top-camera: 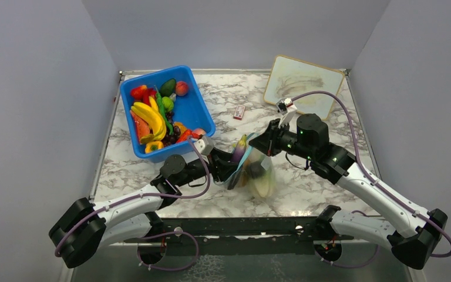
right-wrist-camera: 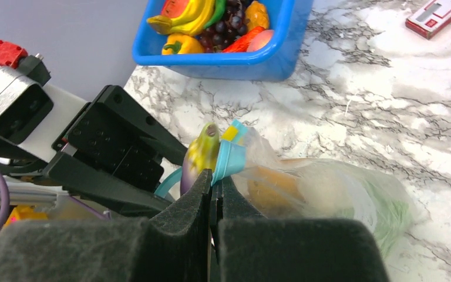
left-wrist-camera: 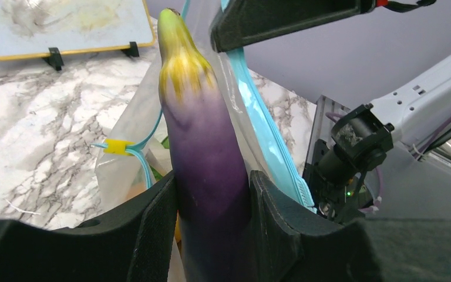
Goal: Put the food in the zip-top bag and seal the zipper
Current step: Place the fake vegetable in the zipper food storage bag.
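Eggplant [left-wrist-camera: 207, 147] base hidden in left claw [left-wrist-camera: 211, 183]; bag [top-camera: 262, 174] contents indistinct.

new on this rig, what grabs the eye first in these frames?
Centre table: the left tool is shut on a purple eggplant, whose green-yellow tip pokes up at the mouth of the clear zip-top bag. The right tool pinches the bag's light-blue zipper. Behind and to the left sits a blue bin heaped with bright toy fruit.
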Action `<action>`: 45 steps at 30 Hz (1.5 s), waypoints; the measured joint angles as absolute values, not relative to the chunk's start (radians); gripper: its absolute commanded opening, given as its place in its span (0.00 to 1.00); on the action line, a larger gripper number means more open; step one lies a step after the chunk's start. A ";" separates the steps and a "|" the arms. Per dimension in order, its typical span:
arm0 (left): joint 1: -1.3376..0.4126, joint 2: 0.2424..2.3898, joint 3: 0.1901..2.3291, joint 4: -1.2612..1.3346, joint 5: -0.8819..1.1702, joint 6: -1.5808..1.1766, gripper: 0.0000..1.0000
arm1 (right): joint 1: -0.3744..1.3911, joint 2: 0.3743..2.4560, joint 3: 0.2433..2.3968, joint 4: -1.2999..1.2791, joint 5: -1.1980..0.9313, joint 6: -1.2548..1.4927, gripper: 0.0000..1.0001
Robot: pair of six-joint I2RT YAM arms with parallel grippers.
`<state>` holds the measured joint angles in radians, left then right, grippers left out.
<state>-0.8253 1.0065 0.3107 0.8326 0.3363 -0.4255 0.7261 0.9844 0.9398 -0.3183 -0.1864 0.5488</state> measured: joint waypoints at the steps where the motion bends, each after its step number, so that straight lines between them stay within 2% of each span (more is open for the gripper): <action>1: -0.825 1.005 0.311 0.821 0.349 -0.427 0.17 | 0.727 0.986 0.940 -0.323 -0.177 0.550 0.01; 10: -0.825 1.013 0.317 0.758 0.393 -0.424 0.19 | 0.727 0.990 0.937 -0.344 -0.143 0.570 0.01; 21: -0.825 1.117 0.442 0.646 0.470 -0.345 0.20 | 0.727 0.994 0.942 -0.345 -0.140 0.564 0.01; 31: -0.827 1.190 0.606 0.379 0.382 -0.296 0.21 | 0.726 0.976 0.941 -0.321 -0.213 0.511 0.01; 34: -0.827 1.225 0.681 0.284 0.350 -0.278 0.26 | 0.726 0.976 0.936 -0.301 -0.252 0.499 0.01; 37: -0.827 1.256 0.746 0.193 0.324 -0.280 0.46 | 0.725 0.981 0.932 -0.290 -0.283 0.492 0.01; 40: -0.828 1.272 0.796 0.110 0.275 -0.314 0.59 | 0.725 0.991 0.932 -0.291 -0.283 0.492 0.01; 45: -0.829 1.248 0.852 -0.002 0.203 -0.354 0.64 | 0.725 0.989 0.931 -0.307 -0.218 0.492 0.01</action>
